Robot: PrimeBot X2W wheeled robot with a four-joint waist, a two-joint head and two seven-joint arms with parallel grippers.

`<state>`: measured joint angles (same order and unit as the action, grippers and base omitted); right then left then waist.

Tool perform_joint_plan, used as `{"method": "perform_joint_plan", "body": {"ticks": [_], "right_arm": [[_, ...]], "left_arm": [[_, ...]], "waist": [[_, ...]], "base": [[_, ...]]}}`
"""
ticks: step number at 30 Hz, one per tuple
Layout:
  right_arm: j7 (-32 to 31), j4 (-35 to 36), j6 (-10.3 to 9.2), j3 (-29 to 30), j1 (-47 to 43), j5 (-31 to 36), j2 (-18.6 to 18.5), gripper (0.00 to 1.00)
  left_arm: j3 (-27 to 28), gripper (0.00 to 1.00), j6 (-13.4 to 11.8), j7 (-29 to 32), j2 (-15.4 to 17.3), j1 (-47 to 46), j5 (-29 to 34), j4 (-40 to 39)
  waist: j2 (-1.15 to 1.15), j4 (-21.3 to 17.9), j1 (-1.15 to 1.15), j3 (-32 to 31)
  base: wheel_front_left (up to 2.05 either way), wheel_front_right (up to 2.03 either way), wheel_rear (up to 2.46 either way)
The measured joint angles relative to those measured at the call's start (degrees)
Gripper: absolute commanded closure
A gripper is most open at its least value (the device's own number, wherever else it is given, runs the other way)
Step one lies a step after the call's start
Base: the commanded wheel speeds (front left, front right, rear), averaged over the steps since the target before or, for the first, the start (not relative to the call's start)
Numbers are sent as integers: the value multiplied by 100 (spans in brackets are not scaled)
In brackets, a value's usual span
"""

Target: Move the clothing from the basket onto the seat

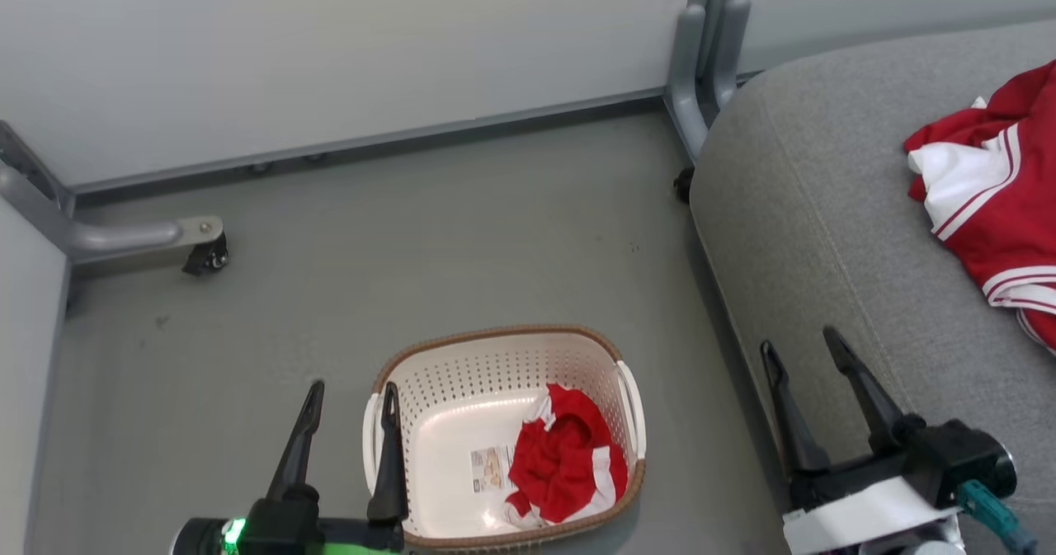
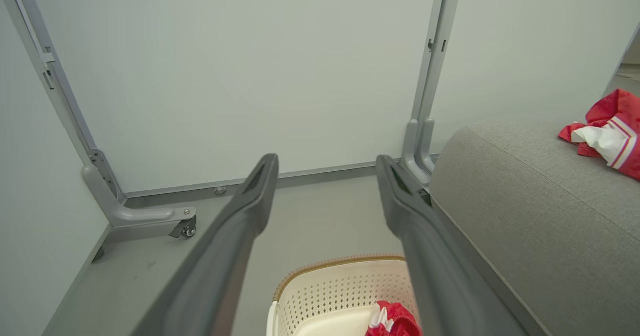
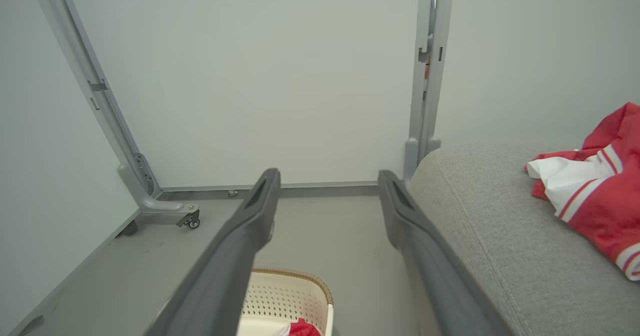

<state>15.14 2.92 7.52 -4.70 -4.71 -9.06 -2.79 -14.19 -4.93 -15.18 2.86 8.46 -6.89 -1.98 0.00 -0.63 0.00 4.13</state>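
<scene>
One red garment (image 1: 565, 452) crumpled in the basket (image 1: 495, 334), right corner, on floor (image 1: 495, 233) beside seat (image 1: 808, 209). Second garment (image 1: 990, 200) lies near the seat's right edge. Left gripper (image 1: 353, 390) and right gripper (image 1: 799, 340): fingers spread wide, empty.

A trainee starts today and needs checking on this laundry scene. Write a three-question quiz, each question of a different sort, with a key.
1. True or false: a red garment lies inside the cream perforated basket.
2. Where is the other red-and-white garment? A: on the floor. B: on the grey sofa cushion. C: draped over the basket's rim.
3. Fill in: the left gripper and the right gripper both stand ___ and hold nothing.

Key: 1 true; 2 B; 3 open.
</scene>
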Motion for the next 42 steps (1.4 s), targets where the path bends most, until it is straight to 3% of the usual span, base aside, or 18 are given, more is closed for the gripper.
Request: {"method": "perform_joint_plan", "body": {"ticks": [5, 11, 17, 22, 32, 42], "right_arm": [[0, 123, 0, 4, 497, 19, 0, 0], [0, 227, 0, 4, 1007, 68, -1, 0], [0, 367, 0, 13, 1486, 141, -2, 0], [0, 501, 0, 27, 1869, 151, -11, 0], [0, 868, 0, 2, 2493, 99, -9, 0], [0, 1330, 1, 37, 2846, -122, -3, 0]], "left_arm": [[0, 0, 113, 1, -1, -454, 108, 26], [-29, 0, 427, 1, -3, -1101, 302, 361], [-223, 0, 933, 1, 75, -1986, 479, 1324], [-782, 0, 1193, 1, 247, -3078, 534, 2436], [-2303, 0, 1232, 0, 330, -5146, 434, 4617], [-3066, 0, 1232, 1, 171, -6491, 339, 6036]], "waist": [[0, -67, 0, 571], [0, -160, 0, 1322], [0, -263, 1, 2097], [0, -342, 1, 2764], [0, -496, 1, 3967], [0, -650, 1, 4999]], "base": [[0, 0, 0], [0, 0, 0], [0, 0, 0], [0, 0, 0], [0, 0, 0], [0, 0, 0]]}}
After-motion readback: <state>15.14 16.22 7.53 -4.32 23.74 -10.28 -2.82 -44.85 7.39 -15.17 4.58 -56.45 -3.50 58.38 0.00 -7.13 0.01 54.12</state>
